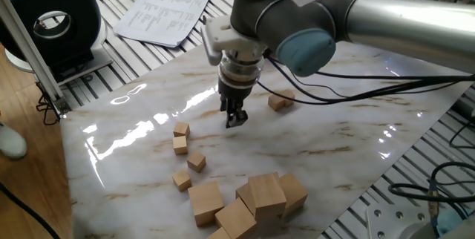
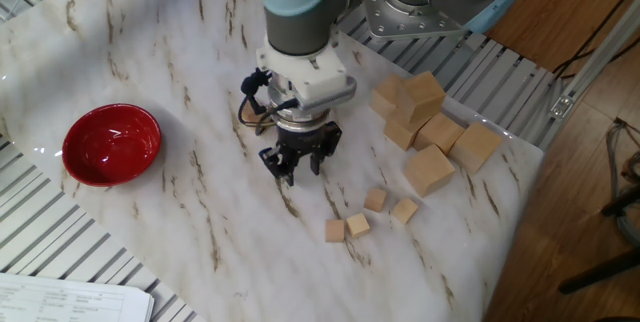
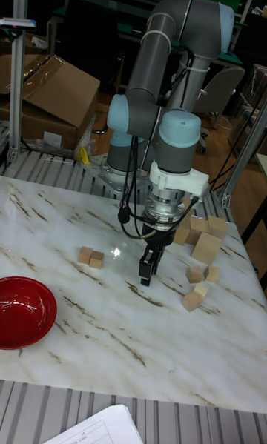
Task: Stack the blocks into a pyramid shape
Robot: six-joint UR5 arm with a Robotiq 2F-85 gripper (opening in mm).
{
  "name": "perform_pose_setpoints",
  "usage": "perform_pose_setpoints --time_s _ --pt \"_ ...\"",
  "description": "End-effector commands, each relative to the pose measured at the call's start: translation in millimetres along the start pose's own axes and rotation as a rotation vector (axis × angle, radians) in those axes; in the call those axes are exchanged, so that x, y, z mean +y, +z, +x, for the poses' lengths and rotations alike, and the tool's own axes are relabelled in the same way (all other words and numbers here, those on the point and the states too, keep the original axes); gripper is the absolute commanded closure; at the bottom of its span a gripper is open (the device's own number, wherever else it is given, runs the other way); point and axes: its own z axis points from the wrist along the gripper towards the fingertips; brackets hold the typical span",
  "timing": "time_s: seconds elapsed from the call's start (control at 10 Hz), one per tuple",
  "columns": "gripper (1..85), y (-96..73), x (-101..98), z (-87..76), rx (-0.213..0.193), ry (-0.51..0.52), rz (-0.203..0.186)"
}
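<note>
Several small tan blocks lie loose near the table's front edge (image 1: 181,129) (image 1: 196,162) (image 2: 375,199) (image 2: 357,225) (image 3: 195,273). Two more small blocks sit side by side, apart from the rest (image 1: 280,100) (image 3: 91,256); the arm hides them in the other fixed view. My gripper (image 1: 235,116) (image 2: 297,167) (image 3: 148,270) points straight down, just above the marble, between that pair and the loose group. It is open and nothing is between its fingers.
A heap of much larger wooden cubes (image 1: 267,193) (image 2: 430,170) (image 3: 206,247) sits beside the small blocks at the table edge. A red bowl (image 2: 112,144) (image 3: 22,312) stands on the opposite side. Papers (image 1: 165,9) lie off the marble top.
</note>
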Motion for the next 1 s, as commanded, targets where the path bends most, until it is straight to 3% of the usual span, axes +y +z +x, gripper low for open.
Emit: perform_pose_setpoints --time_s 0.0,0.1,0.3,0.4,0.6,0.8,0.9 --pt "38.3 -15.1 13.8 -2.6 -0.049 0.027 -0.063" --pt "35.3 -19.5 22.6 -4.1 -0.059 0.022 -0.082" --pt "40.0 -26.8 19.0 16.1 -0.025 0.019 -0.052" --pt "39.3 -25.4 20.0 17.0 -0.031 0.027 -0.065" --pt "39.0 -26.4 22.1 16.1 -0.017 0.034 -0.064" --pt "37.7 -26.7 22.9 8.3 -0.054 0.071 -0.088" --pt "37.7 -24.3 25.0 4.5 -0.028 0.072 -0.068"
